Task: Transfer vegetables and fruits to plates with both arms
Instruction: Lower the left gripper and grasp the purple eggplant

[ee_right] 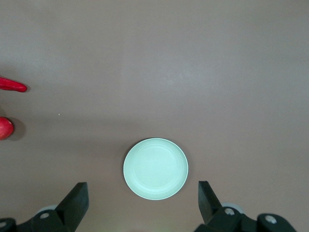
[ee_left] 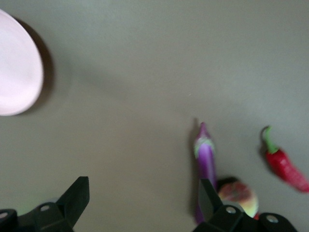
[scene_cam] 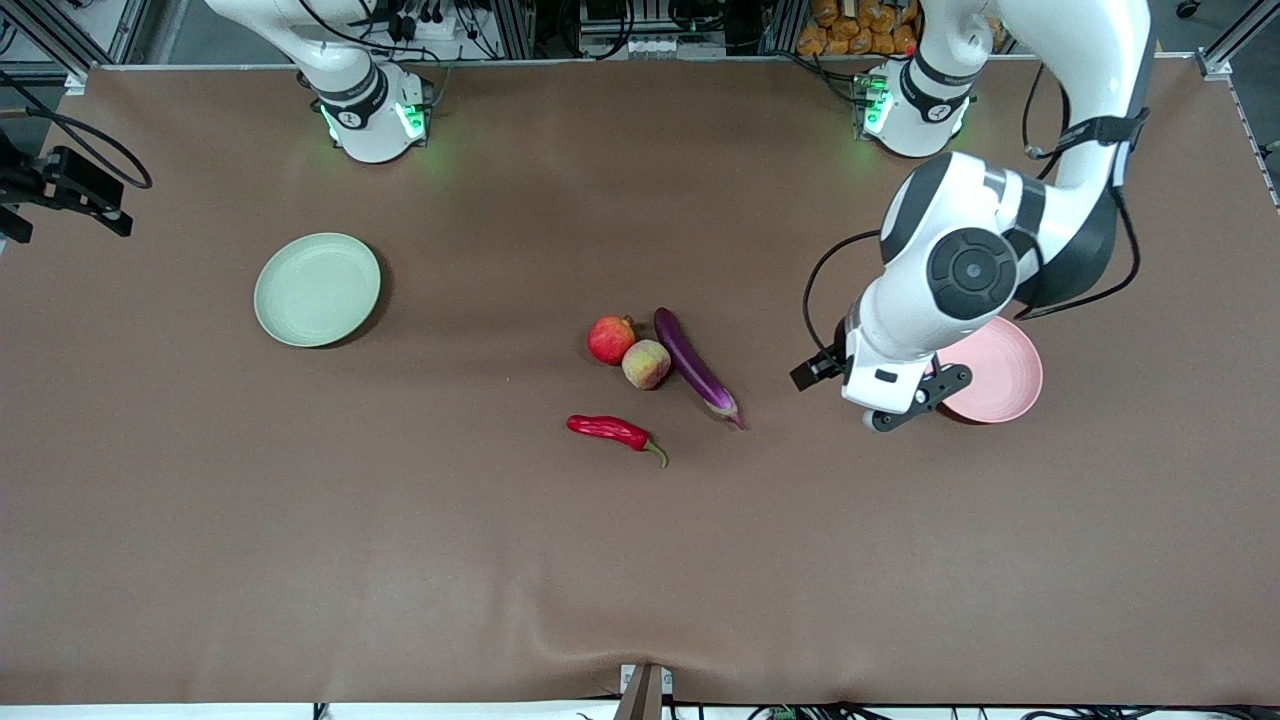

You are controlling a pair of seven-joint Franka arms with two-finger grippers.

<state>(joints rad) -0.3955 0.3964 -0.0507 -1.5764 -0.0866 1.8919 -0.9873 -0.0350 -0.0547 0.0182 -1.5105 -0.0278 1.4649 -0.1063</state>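
Note:
The red pomegranate (scene_cam: 611,339), the yellow-pink peach (scene_cam: 647,364) and the purple eggplant (scene_cam: 694,366) lie close together mid-table. The red chili (scene_cam: 614,431) lies nearer to the front camera. The pale green plate (scene_cam: 317,289) is empty, toward the right arm's end. The pale pink plate (scene_cam: 1000,375) is partly hidden by the left arm. My left gripper (ee_left: 143,203) is open and empty over bare table between the eggplant (ee_left: 206,159) and the pink plate (ee_left: 17,72). My right gripper (ee_right: 143,203) is open and empty, high above the green plate (ee_right: 155,168); it shows at the left edge of the front view.
A brown cloth (scene_cam: 640,580) covers the whole table. My black right gripper (scene_cam: 60,185) sticks in at the right arm's end. A clamp (scene_cam: 645,690) sits at the table's edge nearest the front camera.

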